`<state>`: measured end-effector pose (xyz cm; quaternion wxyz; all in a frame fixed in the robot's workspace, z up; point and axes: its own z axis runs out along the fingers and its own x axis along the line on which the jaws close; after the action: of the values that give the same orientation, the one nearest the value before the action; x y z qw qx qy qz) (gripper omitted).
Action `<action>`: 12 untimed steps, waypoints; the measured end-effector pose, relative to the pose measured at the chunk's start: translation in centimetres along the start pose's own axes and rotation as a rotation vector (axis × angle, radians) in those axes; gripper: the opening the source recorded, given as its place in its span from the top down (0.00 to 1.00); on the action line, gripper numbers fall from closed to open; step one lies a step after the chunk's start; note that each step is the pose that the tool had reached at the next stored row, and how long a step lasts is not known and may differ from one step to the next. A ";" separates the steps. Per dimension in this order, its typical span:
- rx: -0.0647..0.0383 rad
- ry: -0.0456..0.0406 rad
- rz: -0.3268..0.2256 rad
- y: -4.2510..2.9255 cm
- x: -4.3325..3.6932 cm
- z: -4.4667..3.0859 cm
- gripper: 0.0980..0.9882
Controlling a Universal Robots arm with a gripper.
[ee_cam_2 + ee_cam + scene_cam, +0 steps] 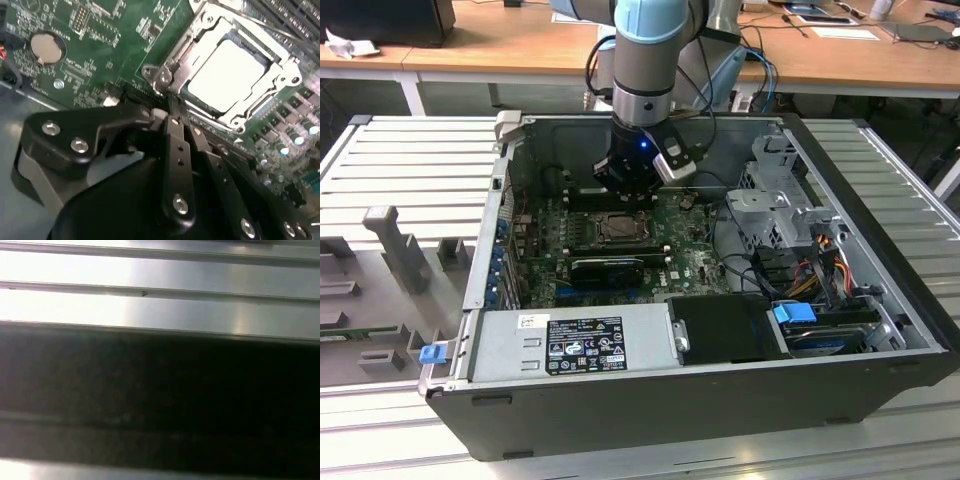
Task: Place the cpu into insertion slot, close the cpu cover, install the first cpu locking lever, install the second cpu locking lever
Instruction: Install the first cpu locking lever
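**Chip seated, cover down, gripper beside the socket**

The black gripper [632, 178] hangs inside the open dark computer case [720, 390], over the green circuit board [545, 232], just beyond the square silver-rimmed insertion slot [617, 228] near the board's middle. In the second wrist view the small pale silvery cpu [227, 70] lies flat in the insertion slot [250, 107], and the thin silvery cpu cover [200, 35] appears to lie closed around it, the chip's face showing through its window. The gripper [172, 117] has its black fingers [175, 131] pressed together, holding nothing, their tips just beside a corner of the socket frame.
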<state>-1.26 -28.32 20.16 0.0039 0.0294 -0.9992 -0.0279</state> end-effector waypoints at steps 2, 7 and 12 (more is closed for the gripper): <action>0.000 0.0001 0.000 0.00 0.00 0.01 0.99; 0.000 -0.0002 0.000 0.07 -0.01 -1.08 0.99; 0.000 -0.0001 0.000 -0.03 0.00 -1.25 0.99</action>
<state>-1.25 -28.41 21.41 0.0039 0.0294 -0.9992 -0.0280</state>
